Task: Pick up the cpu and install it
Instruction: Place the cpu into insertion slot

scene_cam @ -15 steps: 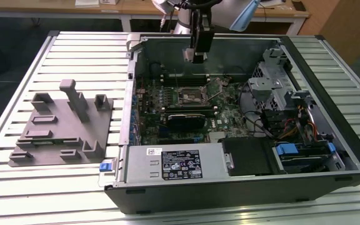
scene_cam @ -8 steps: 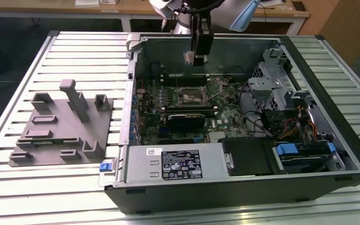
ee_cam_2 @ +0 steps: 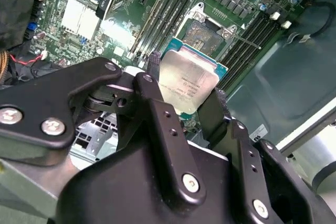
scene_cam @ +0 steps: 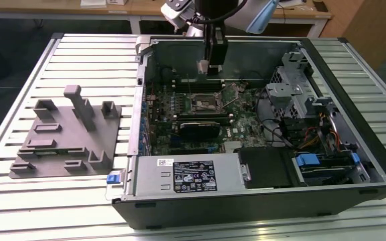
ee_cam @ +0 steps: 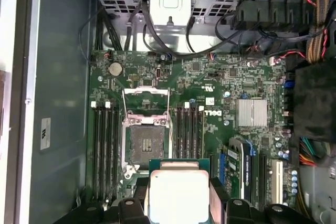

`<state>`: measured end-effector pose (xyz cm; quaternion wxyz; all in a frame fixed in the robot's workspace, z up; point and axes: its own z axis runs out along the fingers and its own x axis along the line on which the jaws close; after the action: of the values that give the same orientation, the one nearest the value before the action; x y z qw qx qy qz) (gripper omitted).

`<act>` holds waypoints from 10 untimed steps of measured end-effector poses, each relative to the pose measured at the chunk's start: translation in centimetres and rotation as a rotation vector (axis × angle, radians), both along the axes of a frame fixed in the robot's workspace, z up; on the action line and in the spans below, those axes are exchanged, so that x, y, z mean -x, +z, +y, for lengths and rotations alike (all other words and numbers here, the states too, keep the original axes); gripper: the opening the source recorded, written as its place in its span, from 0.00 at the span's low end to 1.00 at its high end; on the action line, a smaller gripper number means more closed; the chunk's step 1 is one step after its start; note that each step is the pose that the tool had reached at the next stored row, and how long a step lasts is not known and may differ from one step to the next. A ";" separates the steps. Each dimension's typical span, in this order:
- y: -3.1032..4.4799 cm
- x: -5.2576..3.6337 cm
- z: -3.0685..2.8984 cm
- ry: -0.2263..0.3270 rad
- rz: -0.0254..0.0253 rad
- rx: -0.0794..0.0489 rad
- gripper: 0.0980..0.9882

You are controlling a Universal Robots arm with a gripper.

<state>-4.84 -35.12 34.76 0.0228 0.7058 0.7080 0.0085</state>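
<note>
The cpu point(ee_cam_2: 190, 78), a small square chip with a pale silver face on a green board, sits between my two black fingers point(ee_cam_2: 154, 62), and the gripper point(ee_cam_2: 186, 85) is shut on its opposite edges. In the first wrist view the cpu point(ee_cam: 178, 193) hangs above the motherboard, a short way off the socket point(ee_cam: 146, 141), whose metal frame stands open with nothing in it. In the exterior view my gripper point(scene_cam: 210, 70) hangs over the far part of the open computer case point(scene_cam: 354, 165), above and just behind the socket point(scene_cam: 206, 104).
A black expansion card point(scene_cam: 203, 126) lies just in front of the socket, and memory slots point(ee_cam: 105, 145) flank it. Drive cages and cable bundles point(scene_cam: 307, 115) fill the case toward the exterior view's right. A grey plastic tray with upright blocks point(scene_cam: 66, 138) lies on the slatted table toward the exterior view's left.
</note>
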 end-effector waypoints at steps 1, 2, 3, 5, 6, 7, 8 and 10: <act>-0.18 0.00 0.00 0.000 0.0000 0.000 0.50; -0.36 0.00 0.00 0.000 0.0001 0.000 0.50; -0.54 0.00 0.00 0.000 0.0001 0.000 0.50; -0.84 0.00 0.00 0.000 0.0001 0.000 0.50; -0.99 0.00 0.00 0.000 0.0001 0.000 0.50; -1.13 0.00 0.00 0.000 0.0001 0.000 0.50; -1.25 0.00 0.00 0.000 0.0000 0.000 0.50; -1.49 0.00 0.02 0.000 0.0001 0.000 0.50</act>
<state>-4.85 -35.10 33.27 0.0229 0.7058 0.7080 0.0085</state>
